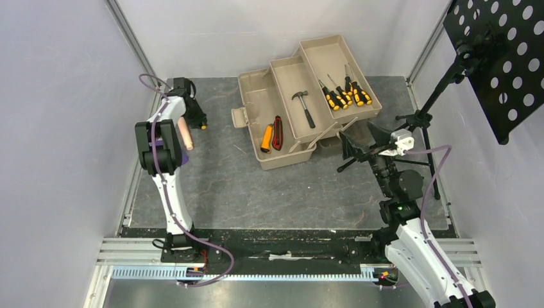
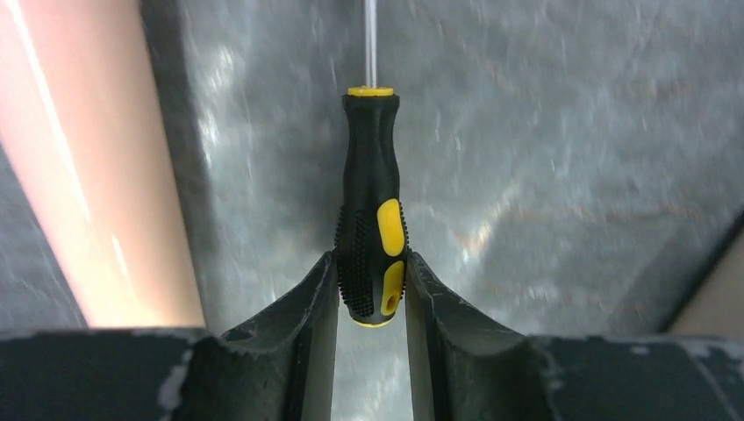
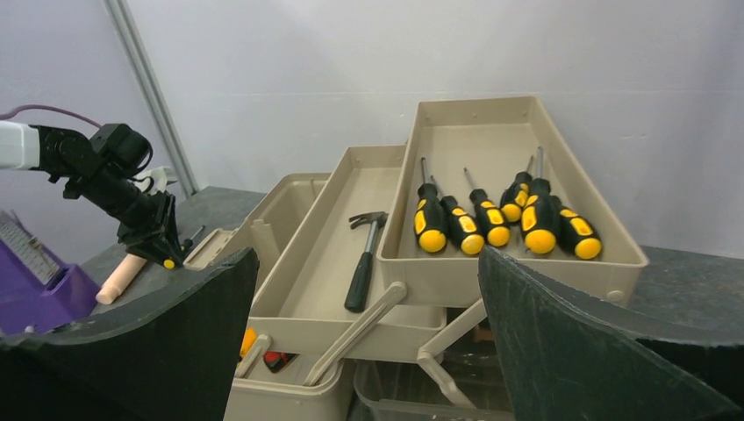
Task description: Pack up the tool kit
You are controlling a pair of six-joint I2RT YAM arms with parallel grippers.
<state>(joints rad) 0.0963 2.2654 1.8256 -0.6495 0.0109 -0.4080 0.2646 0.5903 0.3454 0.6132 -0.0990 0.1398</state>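
The tan toolbox (image 1: 247, 106) stands open at the back of the table with its trays fanned out. The top tray holds several black-and-yellow screwdrivers (image 1: 346, 95), the middle tray a small hammer (image 1: 303, 106), and the bottom a red-black utility knife (image 1: 277, 133). At the back left, low over the table, my left gripper (image 1: 195, 119) is shut on another screwdriver (image 2: 373, 210), jaws pressed on both sides of its handle end, shaft pointing away. My right gripper (image 1: 364, 139) hangs open in front of the toolbox (image 3: 491, 123), nothing between its fingers.
A beige rod (image 1: 186, 135) lies just beside the left gripper and fills the left of the wrist view (image 2: 96, 175). A purple block (image 3: 35, 294) sits at the left edge. A black stand (image 1: 420, 122) with a perforated panel (image 1: 500, 58) occupies the right.
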